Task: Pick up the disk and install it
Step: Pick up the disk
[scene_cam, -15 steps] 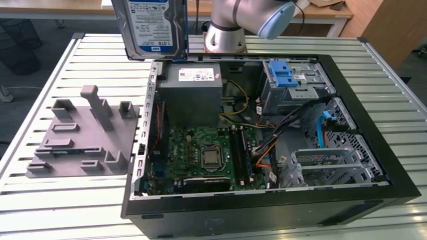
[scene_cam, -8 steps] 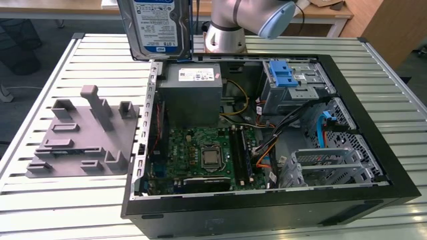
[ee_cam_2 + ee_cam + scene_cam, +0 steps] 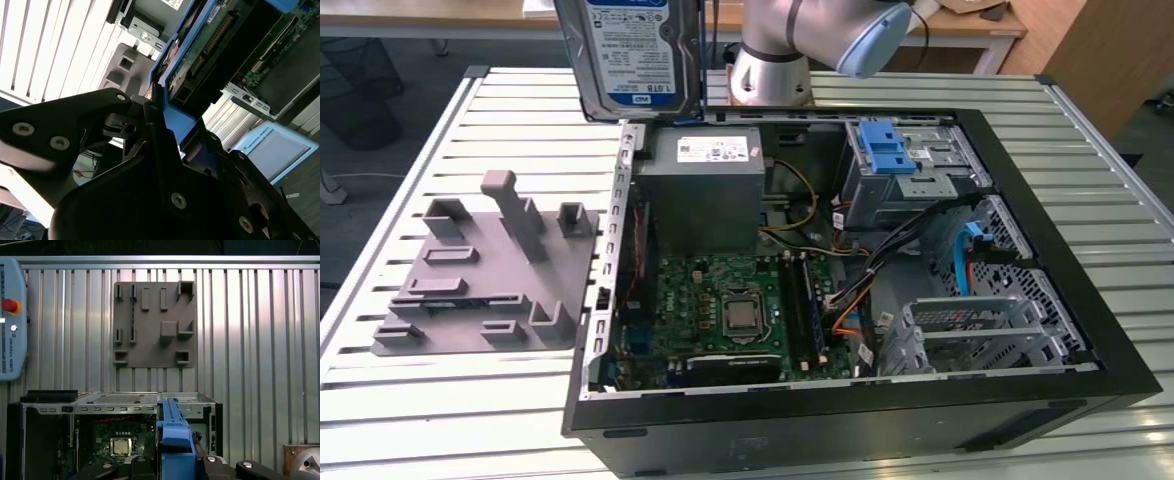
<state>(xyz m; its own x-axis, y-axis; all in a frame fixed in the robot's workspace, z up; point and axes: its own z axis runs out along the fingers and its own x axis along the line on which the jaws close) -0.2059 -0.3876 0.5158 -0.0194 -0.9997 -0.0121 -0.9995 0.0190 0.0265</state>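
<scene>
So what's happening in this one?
The gripper is shut on the disk by its blue bracket. It holds the disk upright in the air, near the far edge of the open computer case in the exterior view. The disk is not installed yet. A grey fixture plate lies on the table beside the case.

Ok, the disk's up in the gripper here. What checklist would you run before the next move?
1. Grip: gripper shut on the disk's blue bracket in both wrist views: ok.
2. Disk clear of the case, held well above it in the exterior view: ok.
3. Case open, inside exposed: ok.
4. Cage free to take a disk: cannot tell.
5. Cables clear of the cage: cannot tell; they run close beside it.
</scene>
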